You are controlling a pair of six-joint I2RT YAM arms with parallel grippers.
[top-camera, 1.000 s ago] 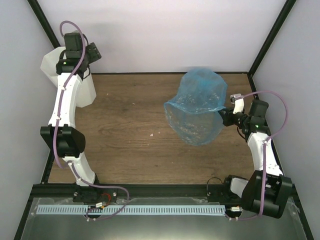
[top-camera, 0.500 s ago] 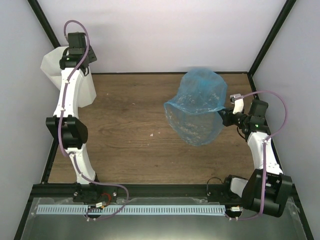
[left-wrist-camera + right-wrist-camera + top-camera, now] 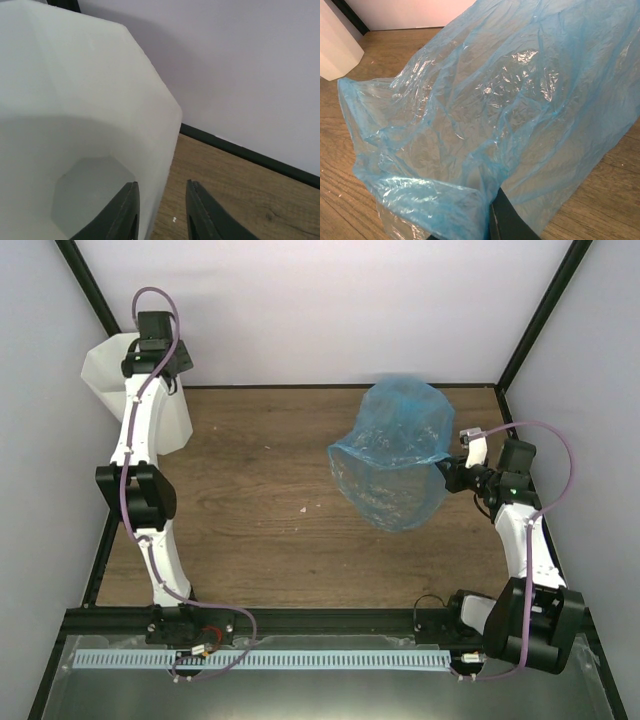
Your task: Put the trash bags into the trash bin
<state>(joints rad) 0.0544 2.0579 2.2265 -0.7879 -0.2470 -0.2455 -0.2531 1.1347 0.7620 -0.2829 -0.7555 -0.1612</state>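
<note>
The white faceted trash bin (image 3: 100,375) stands in the far left corner. My left gripper (image 3: 150,360) hangs over its right rim. In the left wrist view the trash bin (image 3: 75,100) fills the left side, and my left gripper (image 3: 162,183) straddles its wall, one finger inside and one outside. The outer finger stands clear of the wall with bare wood between them. The light-blue trash bag (image 3: 395,455) is held up, billowed, at the right. My right gripper (image 3: 447,468) is shut on its edge. In the right wrist view the trash bag (image 3: 495,100) covers most of the right gripper (image 3: 487,200).
The wooden tabletop (image 3: 260,500) is walled by pale panels with black frame posts at the back corners. A small white speck (image 3: 304,508) lies mid-table. The trash bin (image 3: 335,50) shows at the top left of the right wrist view.
The left gripper's jaws have narrowed around the bin's wall, and the left arm has shifted slightly at the bin. The right arm and the bag have not moved.
</note>
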